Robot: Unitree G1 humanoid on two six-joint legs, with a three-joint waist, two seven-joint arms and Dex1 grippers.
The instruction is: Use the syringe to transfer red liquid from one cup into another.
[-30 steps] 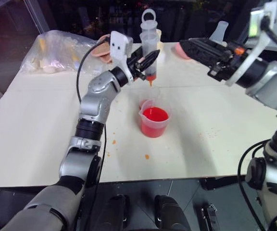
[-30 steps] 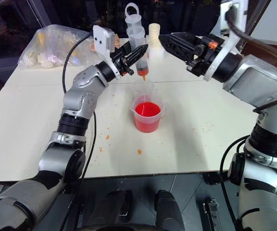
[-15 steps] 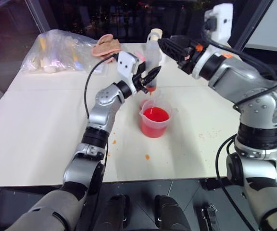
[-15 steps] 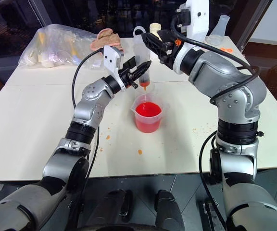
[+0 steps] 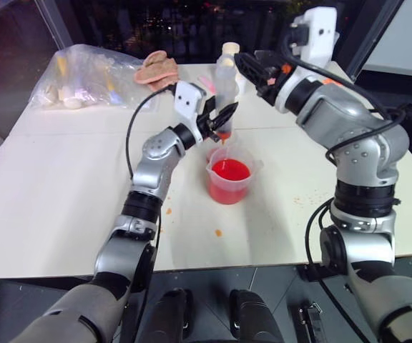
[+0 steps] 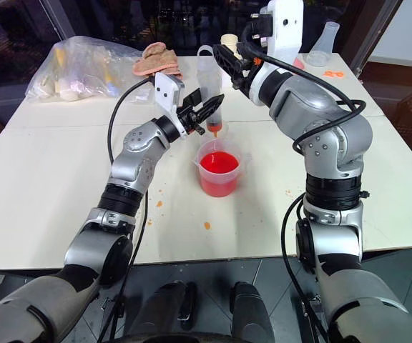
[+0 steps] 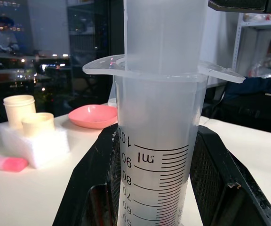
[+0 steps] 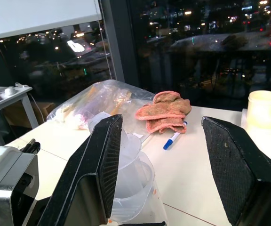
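Swinging in from the table's right edge, the right gripper [image 6: 224, 56] now hangs wide-fingered by the plunger top.
Left gripper [image 5: 224, 118] clamps the large clear scale-marked syringe [image 7: 161, 141] upright, orange tip just above the clear handled beaker [image 5: 229, 179] of red liquid [image 5: 230, 170] mid-table.

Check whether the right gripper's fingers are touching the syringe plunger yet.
Apart. In the right wrist view the fingers stand wide open, with the plunger of the syringe partly hidden behind the left one and a gap only on the right side.
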